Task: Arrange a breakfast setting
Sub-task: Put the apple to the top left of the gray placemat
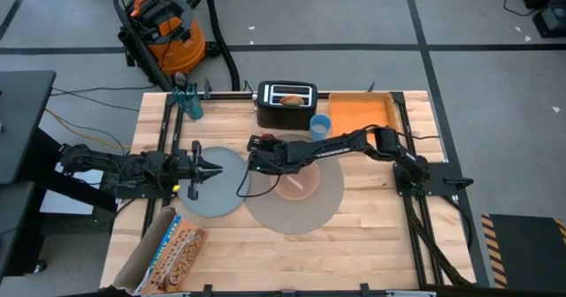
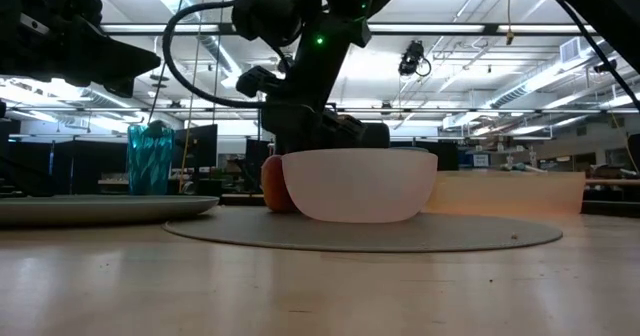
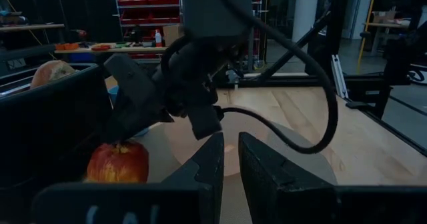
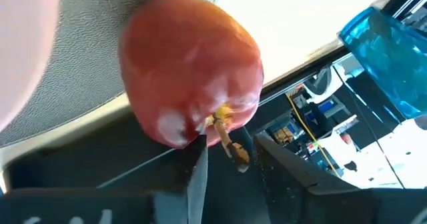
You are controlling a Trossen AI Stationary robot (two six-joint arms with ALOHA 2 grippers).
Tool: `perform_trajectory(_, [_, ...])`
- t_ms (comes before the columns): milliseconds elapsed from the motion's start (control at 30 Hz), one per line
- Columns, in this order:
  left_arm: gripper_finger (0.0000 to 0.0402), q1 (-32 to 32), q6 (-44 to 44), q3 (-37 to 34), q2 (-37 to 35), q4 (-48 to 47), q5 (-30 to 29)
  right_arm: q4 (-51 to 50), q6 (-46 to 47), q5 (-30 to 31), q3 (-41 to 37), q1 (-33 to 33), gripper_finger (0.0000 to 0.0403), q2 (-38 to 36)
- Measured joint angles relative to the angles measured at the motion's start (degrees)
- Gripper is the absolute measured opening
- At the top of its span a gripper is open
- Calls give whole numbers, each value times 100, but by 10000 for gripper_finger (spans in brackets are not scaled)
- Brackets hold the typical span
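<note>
The right gripper (image 1: 256,153) hangs over the mat's (image 1: 309,213) far-left rim; its fingers (image 4: 200,177) are parted, with the apple (image 4: 190,77) just ahead of their tips, resting on the mat. The bowl (image 2: 358,184) stands beside the apple, nearer the mat's middle. The left gripper (image 1: 215,167) hovers over the plate (image 1: 212,204), its fingers (image 3: 210,167) nearly together on nothing. Plate and mat rims almost meet. Bare counter (image 1: 371,235) lies on the mat's near side.
</note>
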Motion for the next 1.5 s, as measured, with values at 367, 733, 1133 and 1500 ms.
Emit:
perform_trajectory(367, [55,0,0,1,-1,0,0,-235,327,-17,0,2,151,-505])
perform_trajectory(733, [55,-1,0,1,0,0,0,-213,2195,-653,0,31,151,-1055])
perform_trajectory(1133, [55,0,0,1,-2,1,0,-173,6994,-1774,0,39,186,-1578])
perform_trajectory(1500, [55,2,1,0,-2,0,0,-496,9369,-2857,-2,142,293,-1566])
